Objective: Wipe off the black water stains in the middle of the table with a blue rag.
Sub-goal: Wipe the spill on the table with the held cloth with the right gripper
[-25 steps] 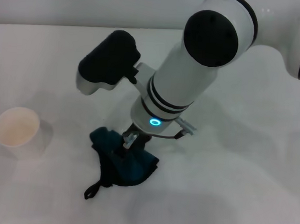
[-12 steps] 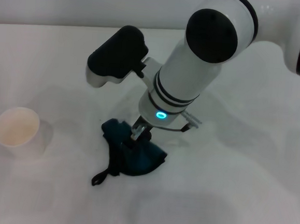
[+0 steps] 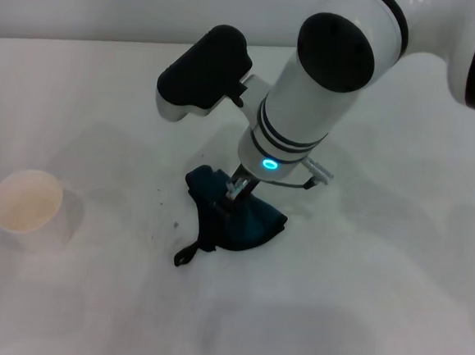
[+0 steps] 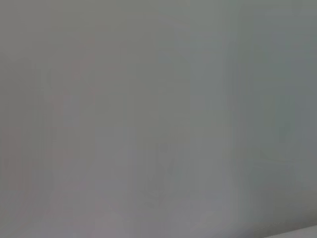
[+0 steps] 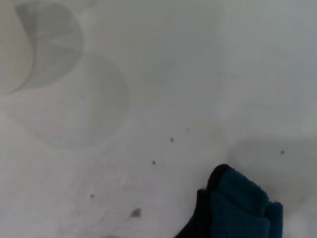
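The blue rag (image 3: 238,220) lies bunched on the white table (image 3: 376,303) near the middle, its black loop strap (image 3: 189,254) trailing toward the front left. My right gripper (image 3: 236,191) points down onto the rag and is shut on its top, pressing it to the table. The rag's edge also shows in the right wrist view (image 5: 240,208). No blackish blotch shows on the table; only tiny dark specks (image 3: 175,223) lie left of the rag. My left gripper is out of view, and the left wrist view shows only plain grey.
A white paper cup (image 3: 25,202) stands at the left of the table, well apart from the rag. My right arm's large white forearm (image 3: 326,94) reaches over the table's middle from the back right.
My right gripper has dragged the rag across the table to the right and a little farther back. The strap trailed along. The cup has not moved.
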